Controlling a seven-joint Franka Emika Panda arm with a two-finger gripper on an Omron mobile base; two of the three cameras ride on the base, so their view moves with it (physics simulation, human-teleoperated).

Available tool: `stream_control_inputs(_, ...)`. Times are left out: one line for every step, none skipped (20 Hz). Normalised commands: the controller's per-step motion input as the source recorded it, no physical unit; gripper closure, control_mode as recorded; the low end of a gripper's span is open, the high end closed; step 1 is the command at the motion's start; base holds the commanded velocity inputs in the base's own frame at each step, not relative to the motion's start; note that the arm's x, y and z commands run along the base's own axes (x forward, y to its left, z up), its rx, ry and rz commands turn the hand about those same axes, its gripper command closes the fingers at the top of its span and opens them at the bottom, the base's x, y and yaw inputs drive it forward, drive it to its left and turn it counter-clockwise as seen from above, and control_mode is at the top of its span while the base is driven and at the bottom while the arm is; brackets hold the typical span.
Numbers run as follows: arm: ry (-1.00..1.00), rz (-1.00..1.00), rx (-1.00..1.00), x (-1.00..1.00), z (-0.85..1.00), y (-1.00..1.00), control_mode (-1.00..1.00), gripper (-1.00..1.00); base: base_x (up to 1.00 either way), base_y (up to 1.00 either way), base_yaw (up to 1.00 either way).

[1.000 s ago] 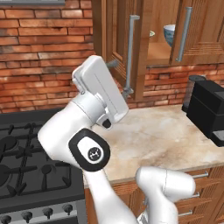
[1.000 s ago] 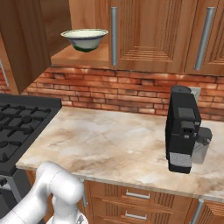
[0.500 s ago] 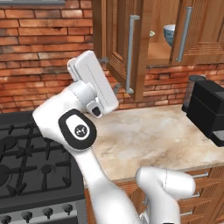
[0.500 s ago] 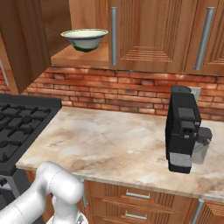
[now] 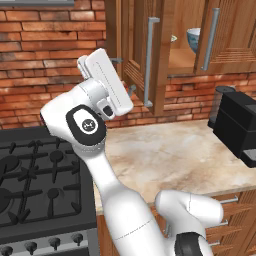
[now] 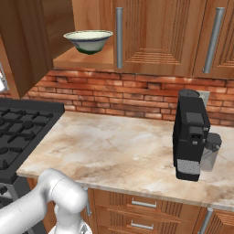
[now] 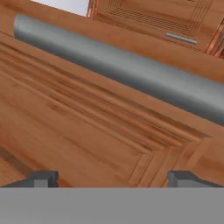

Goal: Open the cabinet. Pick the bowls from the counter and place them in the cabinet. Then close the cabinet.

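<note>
Brown wooden cabinet point(image 5: 150, 55): door open, bowls point(image 6: 88, 40) on its shelf, none on counter point(image 6: 114, 151). Fingers point(image 7: 43, 178) wide, empty, facing door panel. Closing step; next, push door shut.

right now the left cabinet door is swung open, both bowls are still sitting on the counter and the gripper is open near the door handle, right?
Not quite: the bowls are not on the counter. The right base view shows the pale green-cream bowl on the cabinet shelf, and the left base view shows the light blue bowl there too. The rest holds: door open, gripper open by the handle.
</note>
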Motion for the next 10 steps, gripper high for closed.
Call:
stream_control_inputs(0.00,-0.08,0.09,0.26,0.00,-0.37,-1.00,-1.00,0.00,0.00,0.00)
stream_control_inputs(0.00,-0.09,0.09,0.24,0.00,-0.39,-1.00,-1.00,0.00,0.00,0.00)
stream_control_inputs(0.00,-0.09,0.11,0.29,0.00,-0.44,-1.00,-1.00,0.00,0.00,0.00)
stream_control_inputs(0.00,-0.09,0.13,0.36,0.00,-0.48,-1.00,-1.00,0.00,0.00,0.00)
stream_control_inputs(0.00,-0.09,0.13,0.40,0.00,-0.46,-1.00,-1.00,0.00,0.00,0.00)
stream_control_inputs(0.00,-0.09,0.14,0.45,-0.02,-0.51,-1.00,-1.00,0.00,0.00,0.00)
stream_control_inputs(0.00,-0.09,0.14,0.47,-0.01,-0.58,-1.00,-1.00,0.00,0.00,0.00)
stream_control_inputs(0.00,-0.08,0.15,0.41,0.00,-0.66,-1.00,-1.00,0.00,0.00,0.00)
stream_control_inputs(0.00,-0.07,0.15,0.41,0.00,-0.70,-1.00,-1.00,0.00,0.00,0.00)
stream_control_inputs(0.00,-0.05,0.20,0.48,0.00,-0.90,-1.00,-1.00,0.00,0.00,0.00)
